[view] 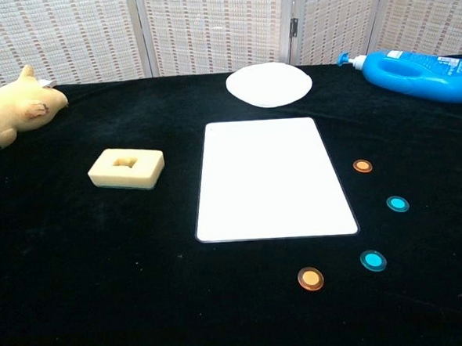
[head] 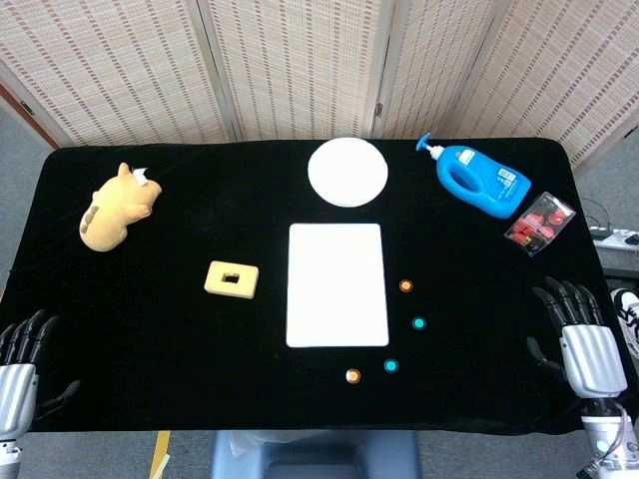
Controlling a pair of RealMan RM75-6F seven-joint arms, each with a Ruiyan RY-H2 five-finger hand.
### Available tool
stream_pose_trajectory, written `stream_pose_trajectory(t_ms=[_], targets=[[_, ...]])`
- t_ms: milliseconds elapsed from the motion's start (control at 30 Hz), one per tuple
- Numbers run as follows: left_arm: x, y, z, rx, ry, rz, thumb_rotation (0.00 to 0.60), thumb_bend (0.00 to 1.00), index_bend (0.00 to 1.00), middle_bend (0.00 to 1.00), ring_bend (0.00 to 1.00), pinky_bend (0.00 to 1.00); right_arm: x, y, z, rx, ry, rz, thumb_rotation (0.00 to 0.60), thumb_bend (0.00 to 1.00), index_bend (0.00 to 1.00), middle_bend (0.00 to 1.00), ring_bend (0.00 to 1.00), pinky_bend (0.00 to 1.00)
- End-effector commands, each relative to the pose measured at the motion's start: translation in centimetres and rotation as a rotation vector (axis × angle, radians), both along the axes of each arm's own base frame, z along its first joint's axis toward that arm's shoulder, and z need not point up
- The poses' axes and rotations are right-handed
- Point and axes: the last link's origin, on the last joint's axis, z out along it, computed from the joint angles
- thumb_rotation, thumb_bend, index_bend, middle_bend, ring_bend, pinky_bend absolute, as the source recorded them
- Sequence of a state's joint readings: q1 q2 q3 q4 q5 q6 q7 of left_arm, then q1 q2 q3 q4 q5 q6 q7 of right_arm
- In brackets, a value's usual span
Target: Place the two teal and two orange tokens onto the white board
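Observation:
The white board [head: 336,284] [view: 272,177] lies flat at the table's middle with nothing on it. Right of it on the black cloth lie one orange token [head: 405,285] [view: 362,166] and one teal token [head: 419,323] [view: 398,203]. Below the board's right corner lie a second teal token [head: 390,366] [view: 373,260] and a second orange token [head: 351,376] [view: 310,278]. My left hand [head: 20,349] hovers open at the near left edge. My right hand [head: 581,334] is open at the near right edge, well clear of the tokens. Neither hand shows in the chest view.
A white round plate [head: 347,172] [view: 269,84] sits behind the board. A blue detergent bottle [head: 481,180] [view: 417,72] and a clear box of red pieces [head: 539,224] are at the back right. A yellow plush toy [head: 115,208] [view: 8,114] and a cream block [head: 232,278] [view: 126,167] lie left.

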State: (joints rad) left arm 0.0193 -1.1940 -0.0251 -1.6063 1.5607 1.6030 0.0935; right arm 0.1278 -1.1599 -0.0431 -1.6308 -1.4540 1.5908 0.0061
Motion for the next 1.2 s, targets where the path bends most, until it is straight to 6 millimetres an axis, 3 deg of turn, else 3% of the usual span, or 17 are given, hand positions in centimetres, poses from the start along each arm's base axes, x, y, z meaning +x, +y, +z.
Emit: stream_pose_trajectory(t_ms=[33,433,667,967,1200], targets=[[0.1,0.0,-0.1,-0.002,0.001,-0.002,0.6,0.21,0.0,0.0,0.01,0.0,-0.6,0.6,0.2,-0.002,-0.014,-0.009,0.6,0.41,0.17,0.09,0.02,0.0],[-0.1,0.0,0.1,0.001,0.01,0.009,0.6,0.21,0.0,0.0,0.01,0.0,0.3,-0.5,-0.9,0.064,0.023,0.051,0.6,0.41,0.18,0.11,0.04,0.0],[-0.2,-0.3,0.1,0.001,0.007,0.014,0.6,0.21,0.0,0.0,0.01,0.0,2.3,-3.1,-5.2,0.231,0.086,0.109,0.6,0.41,0.32,0.11,0.04,0.0],[-0.7,-0.9,0.4,0.004,0.005,0.033,0.6,0.21,0.0,0.0,0.01,0.0,3.7,-7.4,-12.0,0.381,0.13,0.123,0.6,0.41,0.36,0.11,0.03,0.0],[-1.0,-1.1,0.5,0.005,0.006,0.043,0.6,0.21,0.0,0.0,0.01,0.0,4.2,-9.4,-15.1,0.409,0.142,0.119,0.6,0.41,0.36,0.12,0.03,0.0]])
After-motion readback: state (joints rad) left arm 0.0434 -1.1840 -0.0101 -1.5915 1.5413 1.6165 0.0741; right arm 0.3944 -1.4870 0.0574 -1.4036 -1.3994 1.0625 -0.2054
